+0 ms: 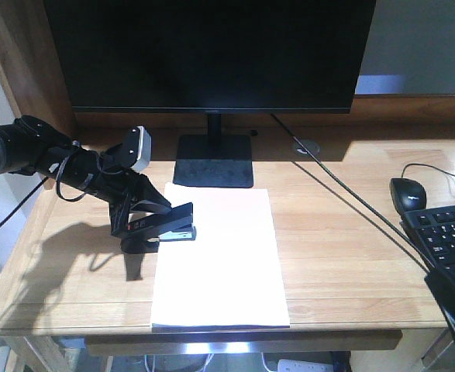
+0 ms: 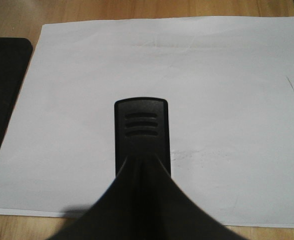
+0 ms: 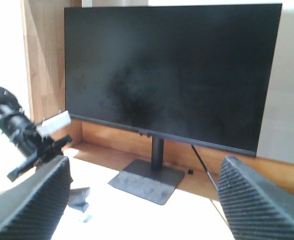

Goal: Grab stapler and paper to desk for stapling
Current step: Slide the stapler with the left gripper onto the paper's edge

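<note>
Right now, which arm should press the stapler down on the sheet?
Left. Its end effector is shut on the stapler, which sits at the paper's left edge. The right end effector is open, raised and facing the monitor.

Stapler rear hidden by left hand; keyboard cut off.

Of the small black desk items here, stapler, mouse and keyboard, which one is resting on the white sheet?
The stapler, held by the left gripper over the paper's left edge. The mouse and keyboard sit on bare desk far to the right.
</note>
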Controlling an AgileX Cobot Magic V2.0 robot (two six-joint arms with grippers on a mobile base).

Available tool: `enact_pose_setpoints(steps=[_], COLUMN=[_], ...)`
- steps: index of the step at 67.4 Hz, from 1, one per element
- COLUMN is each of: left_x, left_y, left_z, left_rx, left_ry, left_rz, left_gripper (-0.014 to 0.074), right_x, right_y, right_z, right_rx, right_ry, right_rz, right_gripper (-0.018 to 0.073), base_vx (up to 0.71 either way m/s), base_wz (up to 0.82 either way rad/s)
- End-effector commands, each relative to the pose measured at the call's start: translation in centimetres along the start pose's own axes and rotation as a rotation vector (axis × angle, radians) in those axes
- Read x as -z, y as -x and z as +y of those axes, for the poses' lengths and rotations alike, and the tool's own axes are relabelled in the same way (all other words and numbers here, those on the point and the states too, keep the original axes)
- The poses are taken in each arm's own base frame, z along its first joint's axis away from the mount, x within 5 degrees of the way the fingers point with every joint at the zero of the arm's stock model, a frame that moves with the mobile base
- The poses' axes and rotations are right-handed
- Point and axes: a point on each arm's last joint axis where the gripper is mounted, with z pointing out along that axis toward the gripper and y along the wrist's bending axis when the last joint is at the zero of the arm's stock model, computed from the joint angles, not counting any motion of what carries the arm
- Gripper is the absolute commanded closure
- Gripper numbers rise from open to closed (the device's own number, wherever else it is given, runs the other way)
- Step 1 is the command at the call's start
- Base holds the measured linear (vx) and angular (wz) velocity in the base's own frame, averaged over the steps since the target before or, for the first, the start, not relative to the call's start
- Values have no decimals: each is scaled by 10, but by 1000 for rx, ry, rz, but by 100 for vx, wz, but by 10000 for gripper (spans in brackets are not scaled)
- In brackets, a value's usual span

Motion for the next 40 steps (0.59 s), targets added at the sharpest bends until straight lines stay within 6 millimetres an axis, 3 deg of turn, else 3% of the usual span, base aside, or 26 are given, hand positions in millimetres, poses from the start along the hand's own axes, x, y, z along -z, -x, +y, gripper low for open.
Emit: enact_pose_setpoints(steps=[1, 40], left_x=[22, 21], left_y=[31, 35], left_z=[1, 3], left_rx=[-31, -17], left_ry=[47, 65], left_rz=[-71, -107], left_gripper=[603, 603], right_x=[2, 3], right_y=[5, 1], right_z=[-1, -1], right_rx=[70, 70], right_ry=[-18, -17], right_rz=[-26, -19], right_gripper=[-22, -22], base_vx=[0, 0], base_wz=[0, 0])
